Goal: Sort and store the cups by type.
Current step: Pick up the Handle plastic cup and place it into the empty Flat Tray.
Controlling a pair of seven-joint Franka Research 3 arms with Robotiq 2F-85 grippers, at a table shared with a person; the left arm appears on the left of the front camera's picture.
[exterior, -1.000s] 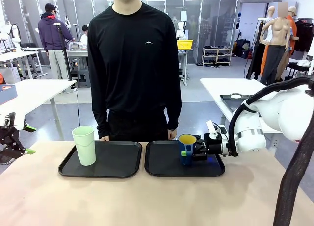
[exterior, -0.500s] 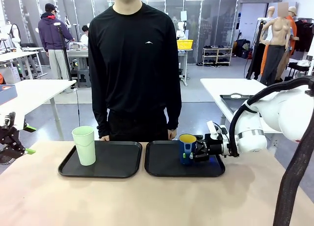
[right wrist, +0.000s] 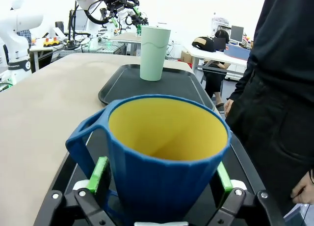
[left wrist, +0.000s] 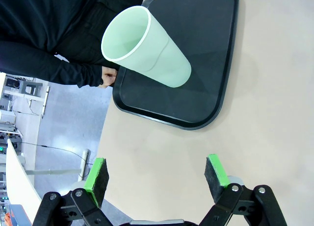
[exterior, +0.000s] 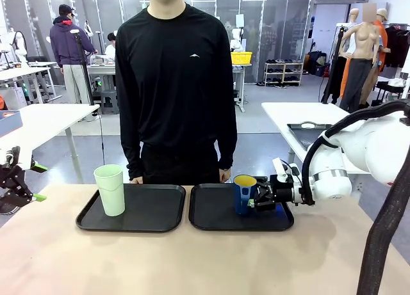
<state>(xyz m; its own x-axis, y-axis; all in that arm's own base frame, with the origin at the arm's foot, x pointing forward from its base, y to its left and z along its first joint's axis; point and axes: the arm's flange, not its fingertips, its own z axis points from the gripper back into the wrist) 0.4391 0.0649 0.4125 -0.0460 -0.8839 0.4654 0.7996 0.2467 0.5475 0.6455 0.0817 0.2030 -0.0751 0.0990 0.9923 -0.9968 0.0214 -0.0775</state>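
The pale mint-green tumbler [exterior: 109, 190] stands upright at the left of the left black tray [exterior: 154, 215]. On the right black tray [exterior: 211, 217] stands the dark blue mug [exterior: 243, 194], yellow inside. My right gripper [exterior: 254, 198] is open, level with the mug, and its green pads [right wrist: 100, 174] flank the mug [right wrist: 167, 152] on both sides. The mug's handle points to the left in the right wrist view. My left gripper [left wrist: 156, 173] hangs open over bare table, short of the tumbler [left wrist: 147, 47], and it holds nothing. It sits at the table's far left edge [exterior: 37, 183].
A person in black stands at the far side, hands [exterior: 223, 175] hanging just behind the trays. In the right wrist view the tumbler [right wrist: 154, 52] stands beyond the mug. Bare tan tabletop [exterior: 192, 263] lies in front of both trays.
My right gripper has opened off the mug and drawn back a little to the right. The mug stays on its tray. The left arm and the tumbler have not moved.
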